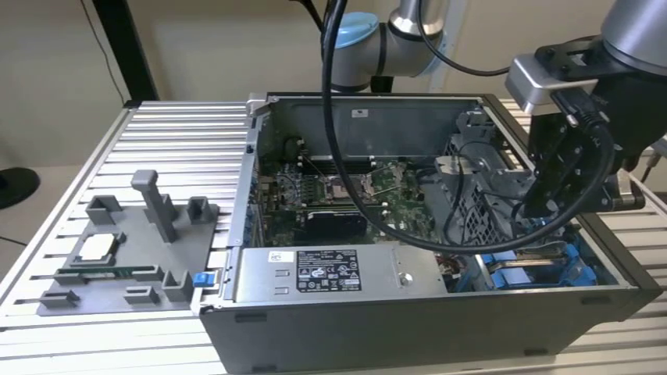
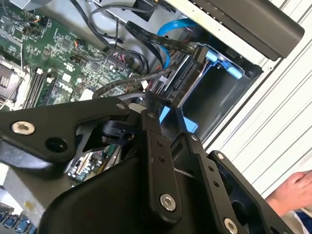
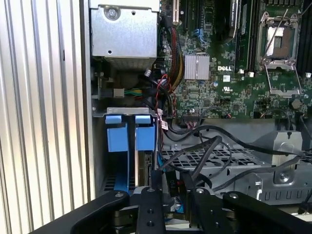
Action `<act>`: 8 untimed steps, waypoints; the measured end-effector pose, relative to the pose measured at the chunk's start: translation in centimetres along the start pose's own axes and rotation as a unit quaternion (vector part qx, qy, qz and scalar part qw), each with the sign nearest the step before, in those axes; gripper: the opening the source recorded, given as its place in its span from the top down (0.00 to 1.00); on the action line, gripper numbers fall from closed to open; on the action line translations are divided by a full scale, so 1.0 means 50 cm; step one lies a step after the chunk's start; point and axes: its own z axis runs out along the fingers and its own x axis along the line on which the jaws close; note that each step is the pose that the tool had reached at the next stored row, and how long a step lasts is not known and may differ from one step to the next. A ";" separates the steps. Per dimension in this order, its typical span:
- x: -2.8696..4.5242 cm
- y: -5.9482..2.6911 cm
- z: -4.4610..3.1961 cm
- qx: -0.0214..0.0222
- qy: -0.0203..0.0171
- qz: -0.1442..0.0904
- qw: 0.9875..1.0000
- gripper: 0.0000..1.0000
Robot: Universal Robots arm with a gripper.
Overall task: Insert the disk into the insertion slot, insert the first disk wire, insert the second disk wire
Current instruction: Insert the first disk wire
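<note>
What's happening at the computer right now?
The robot's pincer hangs low over the blue-railed drive bay at one end of the open computer case. A disk looks seated in the bay, with a blue cable and black wires leading to it. A person's hand lies on the table beside the case.

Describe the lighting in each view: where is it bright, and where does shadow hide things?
Exterior view: even light, the power supply box bright, the motherboard shaded deep in the computer case. Second wrist view: the ribbed table glares almost white. First wrist view: the blue tabs are well lit, the gripper is a dark shape in front.
</note>
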 end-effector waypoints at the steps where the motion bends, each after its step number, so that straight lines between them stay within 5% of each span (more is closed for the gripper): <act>1: 0.000 0.000 0.000 0.000 0.000 0.000 1.000 1.00; 8: 0.000 0.001 0.001 0.001 -0.004 0.000 1.000 1.00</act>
